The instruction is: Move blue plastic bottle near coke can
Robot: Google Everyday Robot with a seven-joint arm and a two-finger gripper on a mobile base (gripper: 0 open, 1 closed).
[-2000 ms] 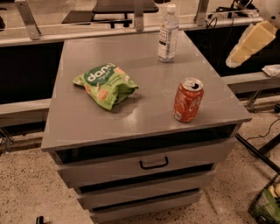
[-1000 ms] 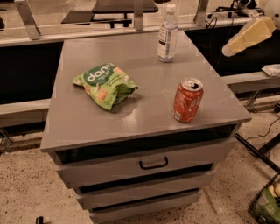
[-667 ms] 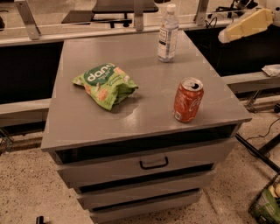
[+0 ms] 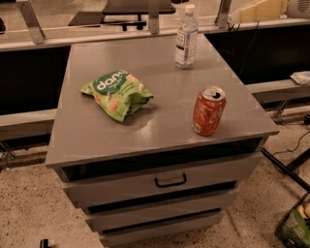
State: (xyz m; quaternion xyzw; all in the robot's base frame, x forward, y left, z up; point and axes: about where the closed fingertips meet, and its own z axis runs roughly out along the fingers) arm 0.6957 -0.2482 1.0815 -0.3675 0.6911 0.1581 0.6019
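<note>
The blue plastic bottle (image 4: pixel 186 38) stands upright at the back right of the grey cabinet top (image 4: pixel 160 72); it is clear with a white cap and a white label. The coke can (image 4: pixel 209 111) stands upright near the front right corner, well in front of the bottle. My gripper (image 4: pixel 244 14) is a pale yellow shape high at the top right, beyond the cabinet's back edge. It is to the right of the bottle's cap, apart from it, and holds nothing that I can see.
A green snack bag (image 4: pixel 117 93) lies left of centre on the cabinet top. The cabinet has drawers with a dark handle (image 4: pixel 170 181). A metal rail (image 4: pixel 97 36) runs behind it. A basket (image 4: pixel 295 225) sits on the floor at the bottom right.
My gripper has risen and swung left, from beside the cabinet's right edge to the top right of the view, closer to the bottle. The bottle, can and bag have not moved.
</note>
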